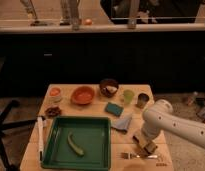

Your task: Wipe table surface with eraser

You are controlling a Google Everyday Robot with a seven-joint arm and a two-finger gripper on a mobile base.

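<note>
The white arm is being held over the right side of the bench [96, 111], its light plank top, with the hand [144, 145] lowered near the front right corner. The hand is being pressed around the eraser [147, 148], a small cream-and-brown block that is being held against the wood just behind a fork [138, 156] lying by the front edge. Just left of the hand, a grey-blue folded cloth [123, 122] is lying beside a teal sponge [114, 108]. A green tray [53, 145] is occupying the front left part, with a green vegetable [74, 144] lying in it. Along the back edge, an orange bowl [83, 94], a dark bowl [109, 87], a green cup [128, 95] and a dark cup [142, 100] are standing. A white pen [40, 138] is lying along the left edge.
</note>
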